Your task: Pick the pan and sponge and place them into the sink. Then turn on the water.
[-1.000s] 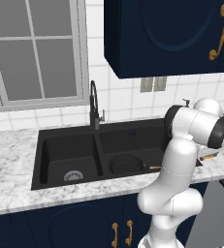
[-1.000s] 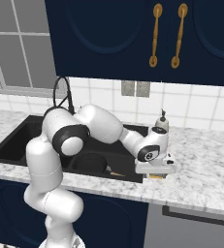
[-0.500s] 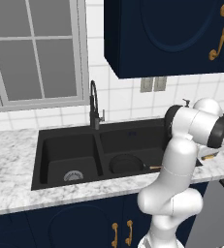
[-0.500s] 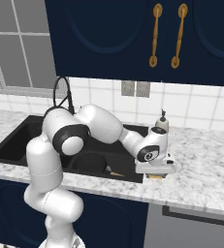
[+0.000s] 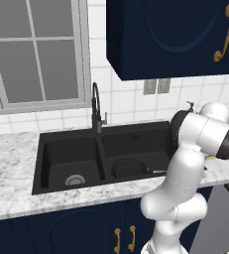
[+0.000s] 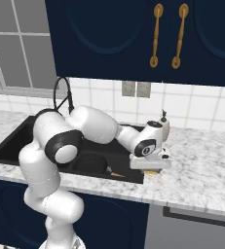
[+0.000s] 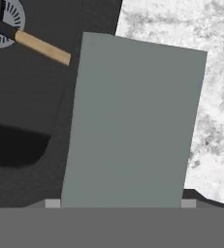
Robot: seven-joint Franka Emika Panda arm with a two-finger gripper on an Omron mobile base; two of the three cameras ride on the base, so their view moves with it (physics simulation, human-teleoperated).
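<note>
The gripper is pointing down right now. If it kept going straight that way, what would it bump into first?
Most likely the sink's right rim or the counter beside it: the sponge, its grey-green scrub face up, is already held in the gripper. How near is unclear.

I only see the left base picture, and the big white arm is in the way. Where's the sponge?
Observer: The sponge is over the counter just right of the sink, right under the pincer.
Operator: Is the pincer grabbing it?
Observer: Yes. The hand view shows the sponge very close, between the fingertips.
Operator: Which side is up?
Observer: The grey-green scrub face is up, and the yellow is underneath.
</note>
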